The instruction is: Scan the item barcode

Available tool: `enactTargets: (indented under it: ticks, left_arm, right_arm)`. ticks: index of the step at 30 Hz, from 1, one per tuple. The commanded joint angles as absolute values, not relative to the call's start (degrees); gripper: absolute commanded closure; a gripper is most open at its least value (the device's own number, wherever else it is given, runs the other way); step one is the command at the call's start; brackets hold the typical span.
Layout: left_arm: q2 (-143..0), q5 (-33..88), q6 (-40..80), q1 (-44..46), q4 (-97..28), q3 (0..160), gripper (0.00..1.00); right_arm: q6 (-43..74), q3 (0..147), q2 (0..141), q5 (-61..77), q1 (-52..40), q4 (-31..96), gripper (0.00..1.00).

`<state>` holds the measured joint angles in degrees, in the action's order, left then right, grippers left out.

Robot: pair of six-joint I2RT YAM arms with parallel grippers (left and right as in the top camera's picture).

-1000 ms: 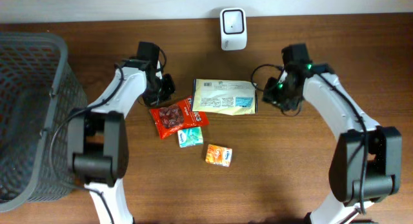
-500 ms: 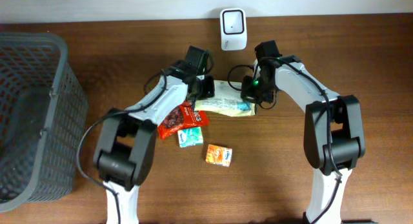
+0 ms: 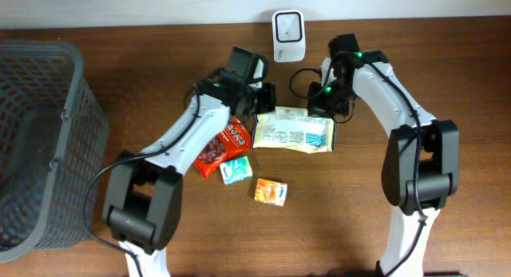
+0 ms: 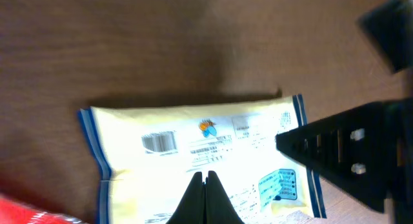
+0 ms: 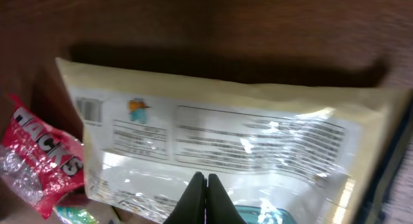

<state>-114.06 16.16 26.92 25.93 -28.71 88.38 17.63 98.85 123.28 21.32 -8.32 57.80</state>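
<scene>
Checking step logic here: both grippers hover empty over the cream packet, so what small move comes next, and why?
Probably grip and rotate the cream packet so its barcode faces the white scanner. The left gripper and right gripper are both shut and empty above it, the barcode faces upward, and the scanner stands just beyond it.

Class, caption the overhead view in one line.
Scanning setup: left gripper and right gripper hover empty over a cream packet near the white scanner.

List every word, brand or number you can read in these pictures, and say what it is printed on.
"HACKS": on the red crinkly plastic bag.
Barcode and fine print on the pale yellow plastic packet: too blurred to read.
Print on the small orange box and the small teal sachet: too small to read.
</scene>
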Motion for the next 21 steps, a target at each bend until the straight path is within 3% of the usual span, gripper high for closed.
enactTargets:
  ticks: [1, 5, 6, 9, 13, 17, 19, 21]
  left_arm:
    - [-121.7, 20.3, 28.0, 28.6, -27.8, 88.3, 1.0]
    - [-126.5, 16.6, 28.0, 29.0, -28.2, 88.3, 1.0]
    - [-126.4, 10.0, 28.0, 28.1, -31.1, 88.3, 1.0]
    - [-126.0, 7.6, 28.0, 24.9, -36.2, 88.3, 1.0]
    - [-120.4, -0.5, 30.3, 21.9, -39.7, 88.3, 1.0]
    - [-113.3, 2.6, 29.9, 21.8, -39.7, 88.3, 1.0]
    - [-113.4, 7.7, 29.9, 22.0, -39.7, 88.3, 1.0]
    - [-113.4, 7.9, 29.9, 23.0, -39.8, 88.3, 1.0]
  right_arm:
    - [16.9, 99.6, 122.5, 20.6, -4.9, 59.3, 0.96]
    - [16.7, 98.6, 122.5, 20.5, -4.1, 61.8, 0.96]
    - [16.7, 96.3, 122.5, 20.5, -5.1, 60.7, 0.96]
    - [16.8, 87.8, 122.5, 20.3, -9.3, 52.2, 0.96]
    - [20.4, 87.9, 122.5, 5.3, -9.6, 54.2, 0.96]
    - [15.7, 104.5, 122.5, 13.0, -9.0, 68.9, 0.95]
    - [13.7, 104.7, 122.7, 18.7, -10.2, 69.9, 0.9]
    - [13.7, 100.2, 122.8, 20.7, -12.6, 68.7, 0.91]
